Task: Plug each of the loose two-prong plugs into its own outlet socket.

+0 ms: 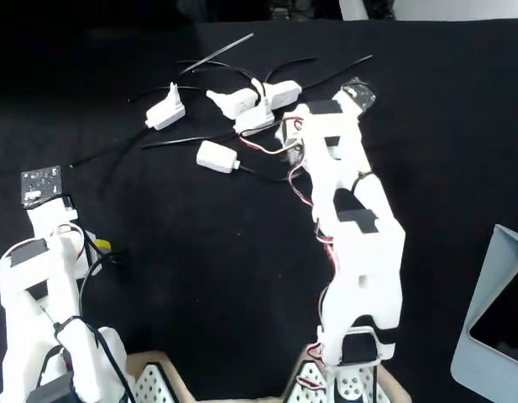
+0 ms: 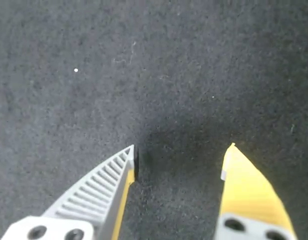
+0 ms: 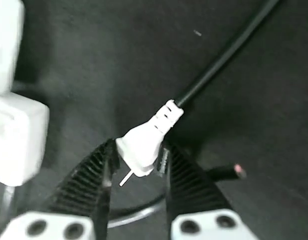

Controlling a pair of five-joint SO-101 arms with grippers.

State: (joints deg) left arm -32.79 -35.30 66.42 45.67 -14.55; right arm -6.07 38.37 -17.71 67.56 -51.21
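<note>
My right gripper (image 3: 139,150) is shut on a white two-prong plug (image 3: 143,145). The plug's black cable (image 3: 223,60) runs away over the black cloth and one metal prong pokes out below the fingers. Two white outlet blocks (image 3: 16,137) lie just beside it. From above, the right arm (image 1: 342,185) stretches to the cluster of white plugs and outlet blocks (image 1: 242,105) at the back of the table. Another white block (image 1: 217,156) lies a little nearer. My left gripper (image 2: 182,150) hangs open over bare cloth with nothing between its fingers. The left arm (image 1: 44,252) stands at the near left.
Black cables (image 1: 217,54) fan out around the cluster. A grey flat case (image 1: 494,311) leans at the right edge. Black cloth (image 1: 191,252) covers the table between the two arms.
</note>
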